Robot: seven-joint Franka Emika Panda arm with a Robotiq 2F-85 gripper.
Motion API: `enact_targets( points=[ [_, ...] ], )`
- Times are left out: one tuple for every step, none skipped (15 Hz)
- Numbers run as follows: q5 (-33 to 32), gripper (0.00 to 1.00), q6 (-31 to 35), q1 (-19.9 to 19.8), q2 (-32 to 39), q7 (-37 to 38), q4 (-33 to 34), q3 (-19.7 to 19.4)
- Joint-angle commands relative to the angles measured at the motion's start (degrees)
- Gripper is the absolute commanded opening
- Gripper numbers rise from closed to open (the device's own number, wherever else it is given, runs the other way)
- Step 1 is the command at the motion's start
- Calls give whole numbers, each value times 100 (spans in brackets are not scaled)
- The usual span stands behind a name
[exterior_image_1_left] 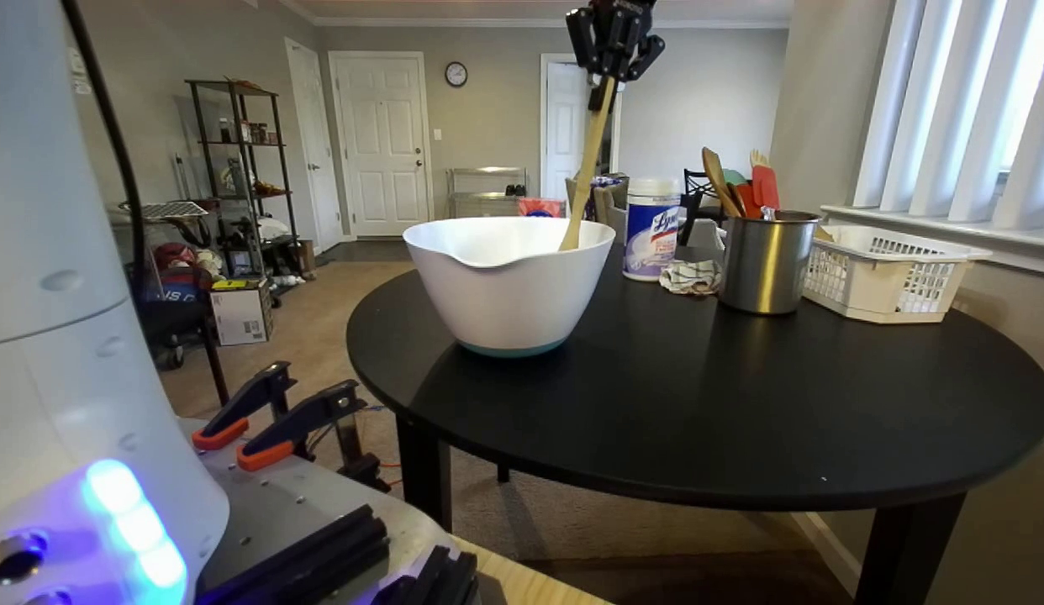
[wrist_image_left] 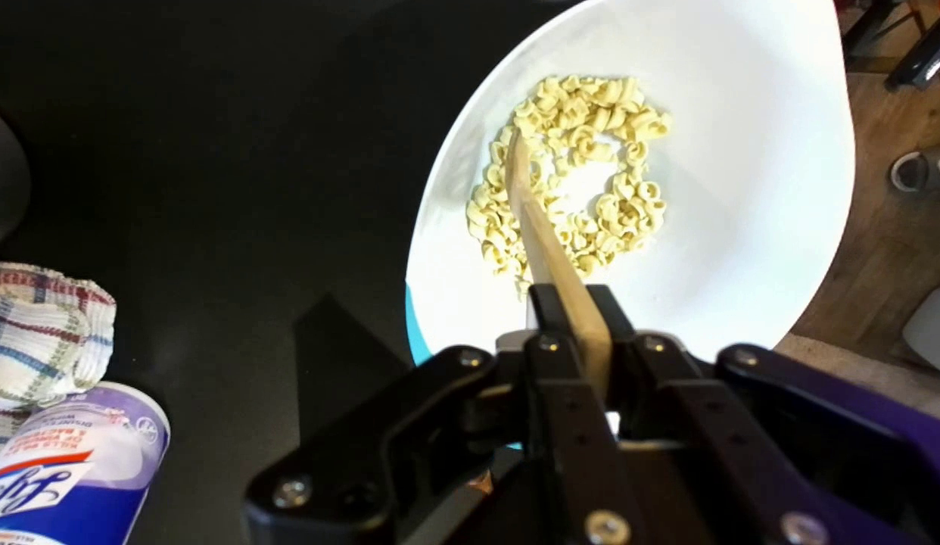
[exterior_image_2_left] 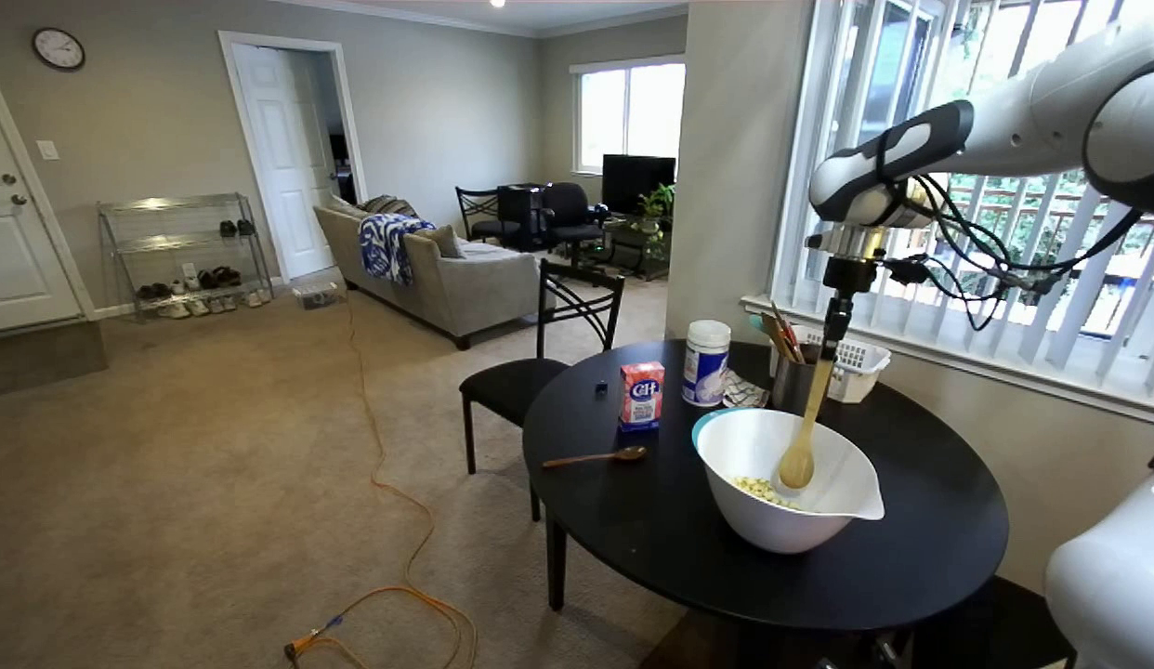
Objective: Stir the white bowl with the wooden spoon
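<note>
Here, in an exterior view, my claw [exterior_image_1_left: 609,82] is clamped on the upper part of the wooden spoon [exterior_image_1_left: 588,168], which hangs at a slant with its lower end inside the white bowl [exterior_image_1_left: 509,290]. The bowl stands upright on the round black counter [exterior_image_1_left: 724,395], its pouring lip turned to the front. Beyond it I make out a Lysol canister [exterior_image_1_left: 652,242], a crumpled checked cloth [exterior_image_1_left: 688,277], a steel cup [exterior_image_1_left: 766,269] holding utensils [exterior_image_1_left: 764,189], and a slotted white basket [exterior_image_1_left: 875,290]; the cloth lies between canister and cup.

In an exterior view I also see into the bowl, where pale pasta [exterior_image_2_left: 758,488] lies gathered at the bottom. The rounded head of the wooden spoon is just beside the pasta; whether the two touch, I cannot tell. A red-and-blue box [exterior_image_2_left: 641,397] stands near the canister, and a dark brown spoon [exterior_image_2_left: 586,458] lies flat on the counter, near the box. A black chair [exterior_image_2_left: 512,388] stands beside the counter.

In the wrist view, two black fingers [wrist_image_left: 549,325] grip the wooden spoon's handle from either side. The wooden spoon extends from between them, its far end overlying the pasta. I note that the curled pieces form a broken ring around a bare patch of the bowl's white floor. At the left edge appear parts of the cup, the cloth and the canister.
</note>
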Motion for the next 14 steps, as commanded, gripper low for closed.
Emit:
enact_targets(
  points=[
    [81,5,289,195,-491,-15,-487,2],
    [21,5,333,250,-518,-12,-523,5],
    [-80,5,406,316,-488,28,-535,19],
    [-206,5,506,372,-470,75,-560,28],
    [-328,5,612,428,-402,117,-562,43],
    [-472,5,736,475,-330,161,-571,55],
    [-607,5,868,513,-243,210,-587,62],
    [-728,5,971,540,-166,257,-602,66],
    [-817,5,1051,559,-87,302,-612,68],
    [-868,5,1099,569,-20,332,-615,67],
    [-897,5,1143,572,38,355,-621,69],
    [-876,5,1141,564,76,351,-618,75],
    [-846,5,1095,558,102,334,-609,82],
    [-797,5,1022,549,111,300,-589,87]
  ],
)
